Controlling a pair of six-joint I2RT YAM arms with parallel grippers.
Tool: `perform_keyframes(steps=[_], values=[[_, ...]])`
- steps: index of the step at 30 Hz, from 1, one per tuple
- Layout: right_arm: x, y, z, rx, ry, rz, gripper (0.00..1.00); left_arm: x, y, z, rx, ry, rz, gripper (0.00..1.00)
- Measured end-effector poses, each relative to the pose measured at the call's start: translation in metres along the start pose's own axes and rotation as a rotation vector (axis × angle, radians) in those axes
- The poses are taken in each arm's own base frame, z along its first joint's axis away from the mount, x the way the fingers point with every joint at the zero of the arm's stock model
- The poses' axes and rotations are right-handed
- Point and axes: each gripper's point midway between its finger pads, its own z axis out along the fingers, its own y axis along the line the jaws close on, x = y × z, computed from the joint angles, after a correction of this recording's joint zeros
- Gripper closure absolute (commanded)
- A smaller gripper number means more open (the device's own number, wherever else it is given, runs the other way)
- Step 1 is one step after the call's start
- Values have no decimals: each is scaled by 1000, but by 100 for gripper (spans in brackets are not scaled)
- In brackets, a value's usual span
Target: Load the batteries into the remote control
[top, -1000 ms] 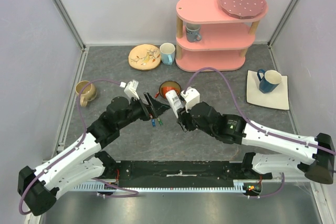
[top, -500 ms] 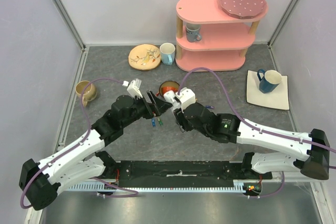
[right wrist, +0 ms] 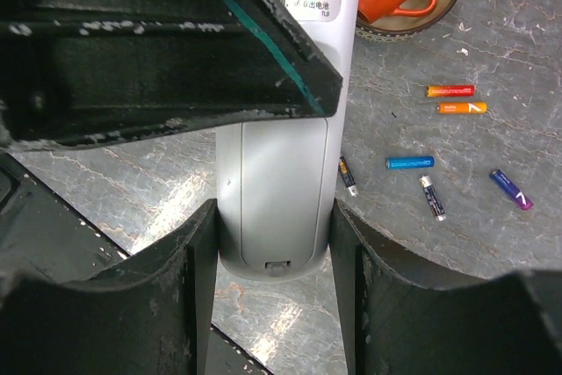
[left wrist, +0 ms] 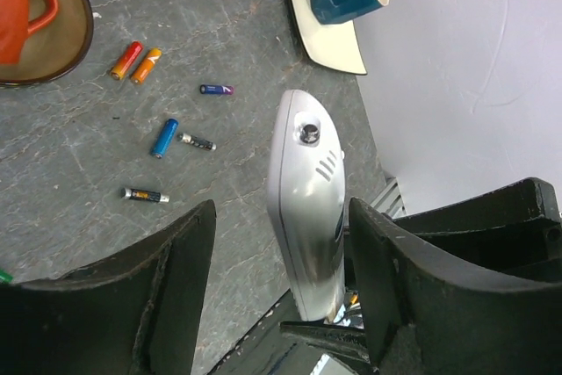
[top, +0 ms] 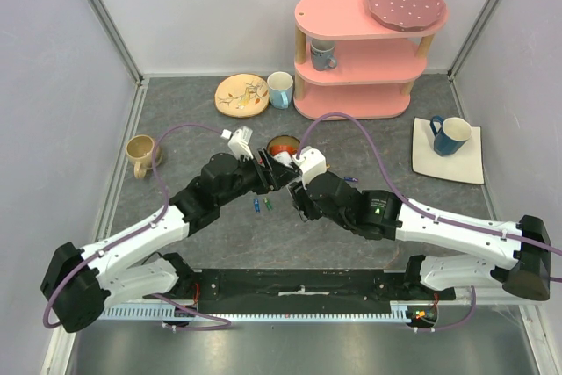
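Remote control [right wrist: 272,155] is up off the table [right wrist: 492,41], at the middle where my two arms meet. My right gripper [right wrist: 274,212] is clamped on it, one finger flat on each long side, low on the body. Its long axis runs across my right fingers. The labelled back faces my right wrist, and the cover latch is at the end nearest my palm.

My left gripper [left wrist: 283,208] straddles the same remote. Its jaws stand apart with a clear gap on one side and the other finger just beside the casing, so not clenched on it. From the right wrist, a left finger crosses the remote's upper part at a slant.

Batteries [right wrist: 409,162] are all loose on the table, off to the side and apart from both grippers, none held. Likely the left one takes the remote over next, and the right then lets go.
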Motion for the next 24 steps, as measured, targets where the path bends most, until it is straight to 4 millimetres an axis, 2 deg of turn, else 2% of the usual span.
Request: perform_keyframes(steps=[18, 21, 24], values=[[2, 6, -1, -26, 8, -1, 57, 1, -9, 13, 41, 2, 5, 58], [1, 6, -1, -26, 7, 1, 57, 1, -12, 13, 53, -1, 7, 66], [1, 6, -1, -28, 7, 8, 54, 0, -18, 13, 74, -4, 2, 80]])
